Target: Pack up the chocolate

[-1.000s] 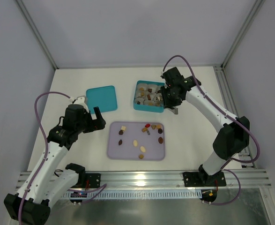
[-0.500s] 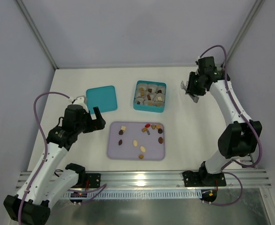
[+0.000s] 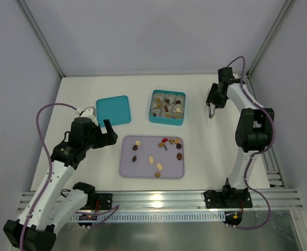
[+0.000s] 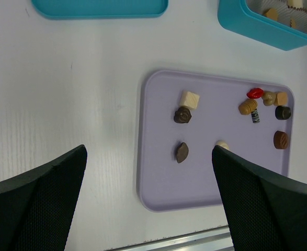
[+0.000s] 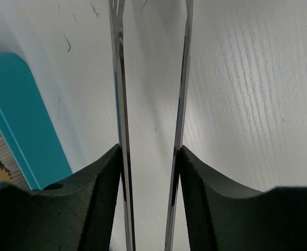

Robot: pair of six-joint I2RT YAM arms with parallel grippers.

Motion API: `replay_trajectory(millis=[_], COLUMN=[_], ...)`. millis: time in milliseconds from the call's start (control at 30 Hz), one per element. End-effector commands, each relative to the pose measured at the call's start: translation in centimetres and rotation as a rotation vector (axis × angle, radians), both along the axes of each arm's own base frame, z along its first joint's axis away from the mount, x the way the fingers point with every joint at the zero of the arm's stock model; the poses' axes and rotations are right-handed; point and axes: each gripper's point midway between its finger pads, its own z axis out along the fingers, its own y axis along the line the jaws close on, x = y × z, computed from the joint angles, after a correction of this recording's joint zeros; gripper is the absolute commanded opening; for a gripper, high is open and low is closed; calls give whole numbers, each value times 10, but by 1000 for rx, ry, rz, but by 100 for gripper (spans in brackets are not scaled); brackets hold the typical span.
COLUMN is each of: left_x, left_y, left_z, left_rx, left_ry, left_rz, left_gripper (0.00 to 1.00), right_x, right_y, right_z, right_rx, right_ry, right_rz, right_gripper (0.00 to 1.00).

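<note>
Part of the chocolate lies loose on the lilac tray, part sits already in the paper cups of the teal box; near the tray's far right corner several pieces are crowded, some touching, so I think thin blades could knock a neighbour there, or let a round piece slip out; the right hand hangs over bare surface beside the box, its blades a little apart, nothing between them; the left hand is spread wide over the tray's left edge, empty.

White table, 3 pale grey walls, aluminium rails along near edge
</note>
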Motion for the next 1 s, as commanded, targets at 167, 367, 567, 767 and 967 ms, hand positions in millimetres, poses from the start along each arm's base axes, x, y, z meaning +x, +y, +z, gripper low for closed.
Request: replay_trajectory(millis=[167,367,567,767,967], left_x=[1,1,2,2,2], left_y=[-3,-3,-3,-4,-4], left_z=[9,8,8,7,6], left_rx=[-17,-15,-13,-15,-13], left_ry=[-34,-29,-30,-25,-19], left_rz=[-12,-13,-12,-12,-12], left_gripper=[100,100,100,100,100], right_x=[24,13,6,-3,-8], right_y=[-5,-8,-8,-12,-9], right_z=[2,-19,-32,-46,-54], right_rx=[-36,-58,-63,-85,-68], right_ry=[-7,63,99,140,156], right_rz=[3,25,37,45,53], right_gripper=[57,67,70,76,79])
